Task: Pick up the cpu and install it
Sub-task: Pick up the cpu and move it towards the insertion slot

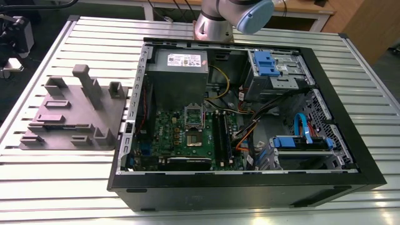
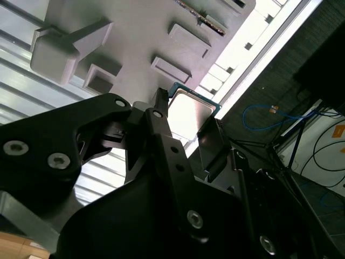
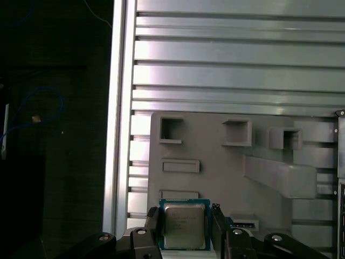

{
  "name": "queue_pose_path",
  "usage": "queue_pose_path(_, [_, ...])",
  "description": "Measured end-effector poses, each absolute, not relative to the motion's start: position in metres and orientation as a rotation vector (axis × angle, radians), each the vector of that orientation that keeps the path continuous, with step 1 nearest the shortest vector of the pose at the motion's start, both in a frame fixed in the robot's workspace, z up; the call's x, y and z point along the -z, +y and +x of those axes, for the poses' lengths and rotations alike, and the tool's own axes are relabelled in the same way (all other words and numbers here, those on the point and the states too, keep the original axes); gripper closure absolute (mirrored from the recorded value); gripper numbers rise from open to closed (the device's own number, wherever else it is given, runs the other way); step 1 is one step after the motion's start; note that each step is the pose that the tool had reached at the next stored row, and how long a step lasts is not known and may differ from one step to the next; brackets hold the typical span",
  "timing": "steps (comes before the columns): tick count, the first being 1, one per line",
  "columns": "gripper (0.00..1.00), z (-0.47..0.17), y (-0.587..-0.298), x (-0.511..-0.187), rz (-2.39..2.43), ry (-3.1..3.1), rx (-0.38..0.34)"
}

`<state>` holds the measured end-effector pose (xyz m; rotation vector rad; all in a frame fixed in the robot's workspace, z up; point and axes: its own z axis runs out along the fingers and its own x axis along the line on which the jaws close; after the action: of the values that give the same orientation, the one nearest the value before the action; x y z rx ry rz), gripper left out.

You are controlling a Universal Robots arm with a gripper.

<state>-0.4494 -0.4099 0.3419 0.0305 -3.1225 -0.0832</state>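
Note:
The cpu [image 3: 183, 225] is a small square chip with a silvery top and a thin blue-green rim. My gripper [image 3: 184, 229] is shut on it, one dark finger [image 3: 152, 222] against each side. The chip hangs above the grey moulded tray [image 3: 215, 178], near the tray's corner. In the second wrist view the cpu [image 2: 190, 110] shines bright between the gripper's [image 2: 186, 121] black fingers, with the tray [image 2: 135, 38] beyond. In the exterior view the tray [image 1: 69, 117] lies on the left, and the open computer case holds the motherboard [image 1: 168, 126] with its shiny socket frame [image 1: 192, 114].
The black case [image 1: 250, 187] also holds a grey box with a white label [image 1: 180, 61], blue drive cages [image 1: 272, 63], and orange and blue cables [image 1: 300, 124]. The slatted metal table [image 3: 237, 59] ends at an edge [image 3: 116, 135] close to the tray. The arm's base and shoulder stand behind the case.

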Motion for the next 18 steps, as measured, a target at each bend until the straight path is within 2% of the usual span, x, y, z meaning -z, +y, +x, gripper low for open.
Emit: queue_pose_path(18, [0.53,-0.4494,-0.4099,-0.3457,0.030,-3.122,0.083])
